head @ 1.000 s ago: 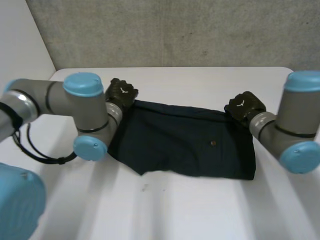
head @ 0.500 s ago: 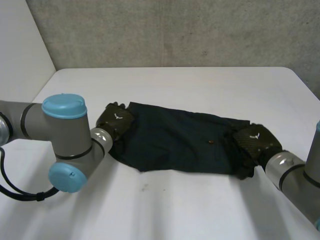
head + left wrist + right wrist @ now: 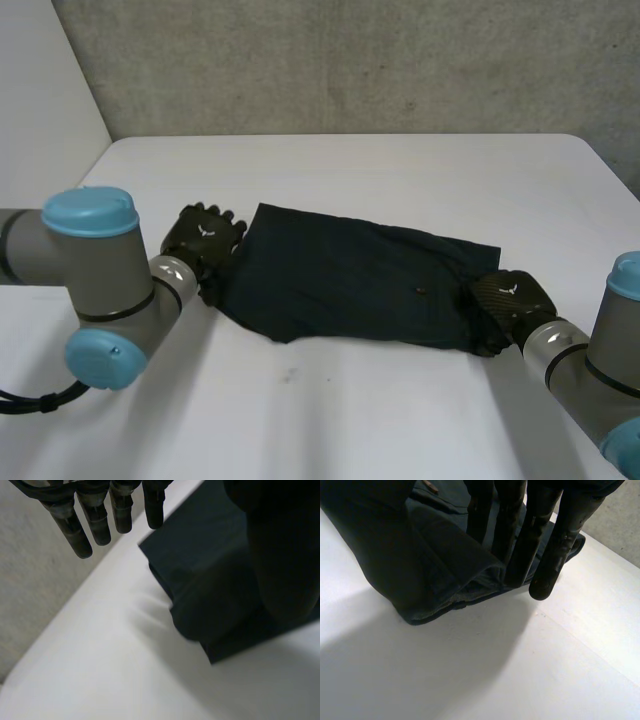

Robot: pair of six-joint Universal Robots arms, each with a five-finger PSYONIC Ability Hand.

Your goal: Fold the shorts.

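Roughly mid-task. The white table (image 3: 350, 420) carries the dark shorts (image 3: 350, 285) as a long band across its middle, running from the left side toward the right front and well apart from every edge.

Progress, as I judge it: the left wrist view shows stacked layers at the left end of the band, so a first fold may be in. The end-over-end fold is not yet done, and the band lies at full length.

Room: bare table lies between the band and the front edge, and more toward the far edge and both far corners. Either end can be carried across.

Left hand (image 3: 203, 238): just off the band's left end, fingers (image 3: 75, 530) straight over bare table, holding nothing.

Right hand (image 3: 510, 298): at the right end, straight fingers (image 3: 520, 545) on the cloth. The hem bunches up between them and the thumb, so I read it as pinching the shorts.
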